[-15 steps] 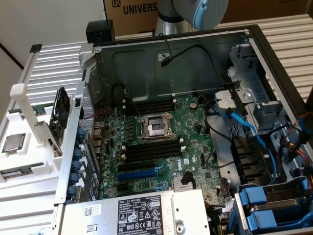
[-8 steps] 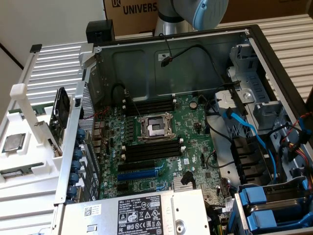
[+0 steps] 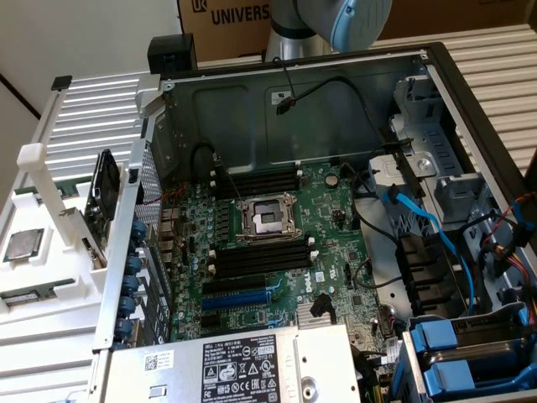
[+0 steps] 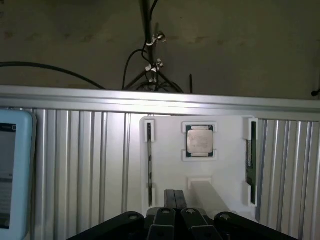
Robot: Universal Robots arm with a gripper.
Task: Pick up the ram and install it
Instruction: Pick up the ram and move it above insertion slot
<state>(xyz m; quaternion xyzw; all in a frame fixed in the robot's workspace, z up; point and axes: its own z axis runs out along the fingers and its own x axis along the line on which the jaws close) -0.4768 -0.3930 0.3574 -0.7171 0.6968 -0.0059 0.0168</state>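
A white holder [image 4: 227, 165] lies on the ribbed metal table. In one of its side slots a dark-green ram [image 4: 249, 160] stands on edge, and a second thin stick [image 4: 149, 150] stands in the opposite slot. A silver-topped processor [image 4: 200, 141] sits between them. My gripper [image 4: 175, 199] hangs over the holder's near edge, between the two sticks and touching neither. Its fingers are shut with nothing in them. In the exterior view the holder [image 3: 50, 252] lies to the left of the open computer case. The motherboard's black memory slots [image 3: 260, 259] flank the processor socket [image 3: 267, 220].
The case's metal walls [image 3: 252, 109] ring the motherboard. Blue and black cables [image 3: 419, 218] and drive bays [image 3: 457, 353] crowd the exterior view's right. The power supply [image 3: 243, 361] covers the case's near end. A pale blue device [image 4: 12, 170] lies on the table beside the holder.
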